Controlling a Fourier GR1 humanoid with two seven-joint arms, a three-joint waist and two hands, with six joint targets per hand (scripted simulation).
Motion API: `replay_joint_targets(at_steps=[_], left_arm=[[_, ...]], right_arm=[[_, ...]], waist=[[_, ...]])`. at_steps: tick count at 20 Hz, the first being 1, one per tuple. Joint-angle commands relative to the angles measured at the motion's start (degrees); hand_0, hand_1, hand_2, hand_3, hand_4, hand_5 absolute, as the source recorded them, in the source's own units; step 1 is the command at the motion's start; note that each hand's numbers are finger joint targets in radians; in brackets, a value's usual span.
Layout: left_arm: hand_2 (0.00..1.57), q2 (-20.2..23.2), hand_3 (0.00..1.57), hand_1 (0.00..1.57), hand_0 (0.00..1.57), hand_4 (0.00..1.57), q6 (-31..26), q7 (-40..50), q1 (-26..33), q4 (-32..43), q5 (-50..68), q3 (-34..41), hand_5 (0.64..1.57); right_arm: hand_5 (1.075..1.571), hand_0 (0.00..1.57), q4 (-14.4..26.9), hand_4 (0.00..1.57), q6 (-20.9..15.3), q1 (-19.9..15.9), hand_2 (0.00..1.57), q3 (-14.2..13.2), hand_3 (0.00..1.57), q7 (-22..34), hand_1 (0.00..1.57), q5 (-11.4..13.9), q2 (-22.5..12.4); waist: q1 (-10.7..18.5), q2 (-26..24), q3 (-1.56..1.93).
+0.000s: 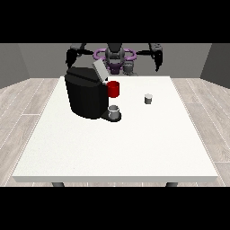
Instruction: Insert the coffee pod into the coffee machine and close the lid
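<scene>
Small grey coffee pod (148,99) upright on white table (134,143), well apart from both raised hands – hand at view's right (157,62) nearest, hand at view's left (70,57) behind black coffee machine (85,96), lid (100,70) tilted open – finger state of either indiscernible

Bare room: white table (134,148), wood-plank floor (27,103), plain grey walls (18,63).
</scene>
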Motion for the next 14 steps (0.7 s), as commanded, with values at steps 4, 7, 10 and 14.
replay_joint_targets(at_steps=[4,7,10,14], left_arm=[[0.0,7.56,0.0,0.0,0.0,0.0,-2.13,3.45,-8.69,5.43,-1.63,5.33,1.571],[0.0,9.64,0.0,0.0,0.0,0.0,-4.52,2.93,-14.49,12.21,0.35,7.99,1.571],[0.0,10.2,0.0,0.0,0.0,0.0,-4.0,5.37,-16.35,16.65,-1.2,8.12,1.571],[0.0,12.2,0.0,0.0,0.0,0.0,-3.21,1.66,-21.28,23.81,-3.08,9.58,1.571]], right_arm=[[1.571,0.0,0.79,0.27,0.51,-0.06,0.0,-1.12,0.0,-4.98,0.0,-1.44,0.53],[1.571,0.0,-0.51,0.16,-1.43,-5.81,0.0,-0.3,0.0,-2.9,0.0,-0.77,0.85],[1.571,0.0,-2.89,0.13,0.13,-2.81,0.0,2.2,0.0,-1.07,0.0,-1.37,1.77],[1.571,0.0,-2.75,0.19,-2.11,-7.99,0.0,2.82,0.0,-2.91,0.0,0.54,2.37]], waist=[[-2.98,2.86,0.05],[-4.06,6.88,0.04],[-6.68,5.96,0.03],[-7.92,12.72,0.02]])
